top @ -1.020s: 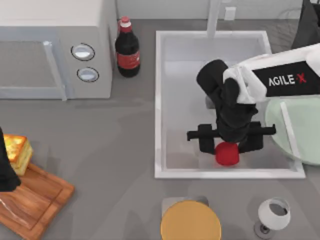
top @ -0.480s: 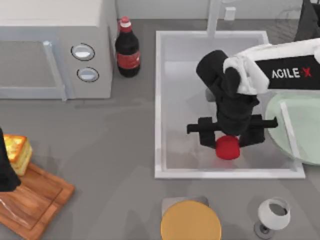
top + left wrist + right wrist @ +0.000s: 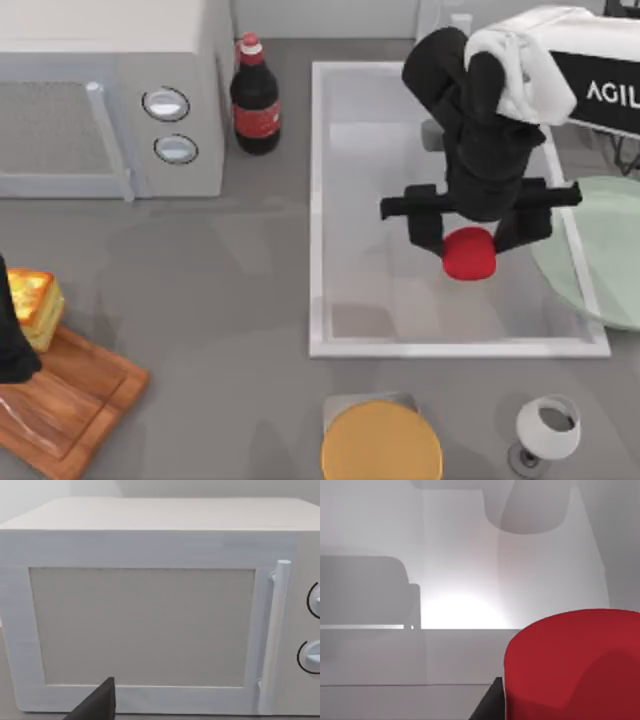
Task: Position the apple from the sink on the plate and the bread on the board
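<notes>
The right arm's jaws (image 3: 470,238) pinch the small round red apple (image 3: 469,253) over the large white rectangular sink (image 3: 318,210) at right centre, near the pale green round plate (image 3: 610,262). At lower left, the golden toasted bread slice (image 3: 32,305) sits on the brown wooden board (image 3: 70,405); whether the left arm's jaws (image 3: 12,335) there are spread, I cannot tell.
</notes>
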Available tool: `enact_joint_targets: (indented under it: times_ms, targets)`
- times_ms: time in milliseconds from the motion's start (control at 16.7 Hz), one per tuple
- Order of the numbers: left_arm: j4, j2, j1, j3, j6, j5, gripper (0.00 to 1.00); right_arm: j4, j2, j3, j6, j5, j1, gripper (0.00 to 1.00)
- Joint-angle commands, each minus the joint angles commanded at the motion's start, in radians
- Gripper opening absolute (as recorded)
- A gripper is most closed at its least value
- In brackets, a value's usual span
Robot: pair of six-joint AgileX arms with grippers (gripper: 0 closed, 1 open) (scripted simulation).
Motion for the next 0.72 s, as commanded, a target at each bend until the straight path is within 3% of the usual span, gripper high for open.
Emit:
enact_joint_targets:
  times_ms: [360, 720]
  targets:
    - [0.000, 0.000, 0.000, 0.000, 0.000, 0.000, 1.00, -0.007, -0.017, 0.019, -0.013, -0.003, -0.015, 0.00]
    - [0.000, 0.000, 0.000, 0.000, 0.000, 0.000, 1.00, -0.101, -0.053, 0.083, -0.138, -0.033, -0.149, 0.00]
